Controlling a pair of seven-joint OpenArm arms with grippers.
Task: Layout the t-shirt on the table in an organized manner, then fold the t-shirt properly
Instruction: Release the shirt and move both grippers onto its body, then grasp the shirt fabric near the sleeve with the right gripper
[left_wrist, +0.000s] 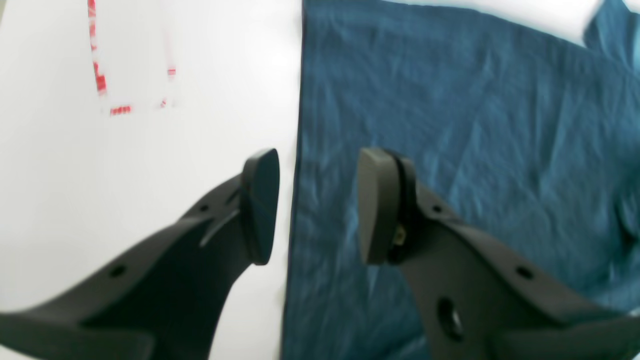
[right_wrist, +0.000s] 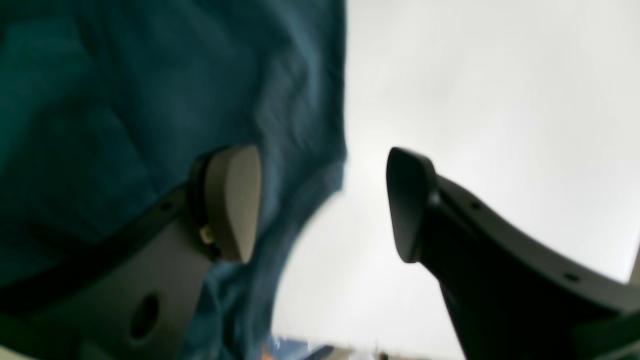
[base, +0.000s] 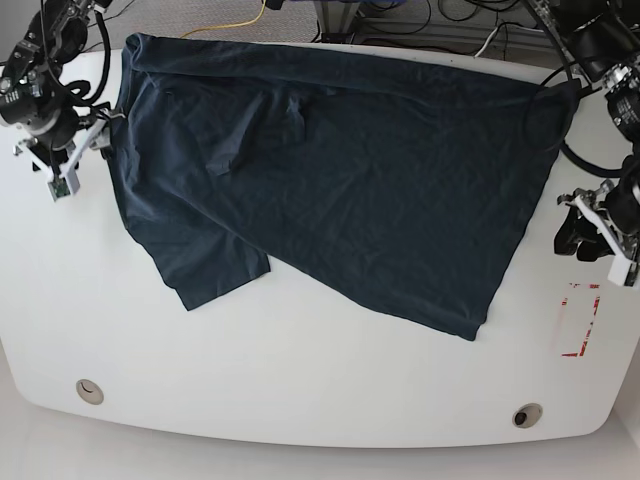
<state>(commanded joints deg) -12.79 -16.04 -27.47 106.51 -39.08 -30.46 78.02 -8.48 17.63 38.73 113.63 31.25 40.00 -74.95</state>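
Base view: t-shirt (base: 340, 170) spread flat, table (base: 300, 380) bare below hem

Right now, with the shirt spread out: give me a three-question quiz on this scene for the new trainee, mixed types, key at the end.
1. True or false: the t-shirt lies spread on the table, not bunched.
2. The red tape mark sits nearest which arm? A) left B) right
3. Fill in: the jaws of both the left gripper and the right gripper are ____.

Key: 1 true. 2 A. 3 open, each straddling a shirt edge and gripping nothing.
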